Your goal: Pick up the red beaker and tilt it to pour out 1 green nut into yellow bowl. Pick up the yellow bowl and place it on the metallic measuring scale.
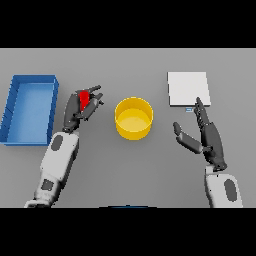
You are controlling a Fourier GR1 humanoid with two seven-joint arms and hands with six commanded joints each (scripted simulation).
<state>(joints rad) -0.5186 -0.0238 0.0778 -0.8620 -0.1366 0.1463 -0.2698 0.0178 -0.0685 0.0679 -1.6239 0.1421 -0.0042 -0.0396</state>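
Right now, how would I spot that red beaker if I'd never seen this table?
Start at the big blue tray on the table's left side. Just to its right, between it and the yellow bowl, the left robot hand is curled round the red beaker. It is the only red thing there.

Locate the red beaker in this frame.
In the head view, the red beaker sits left of centre, gripped in the left hand, between the blue tray and yellow bowl.
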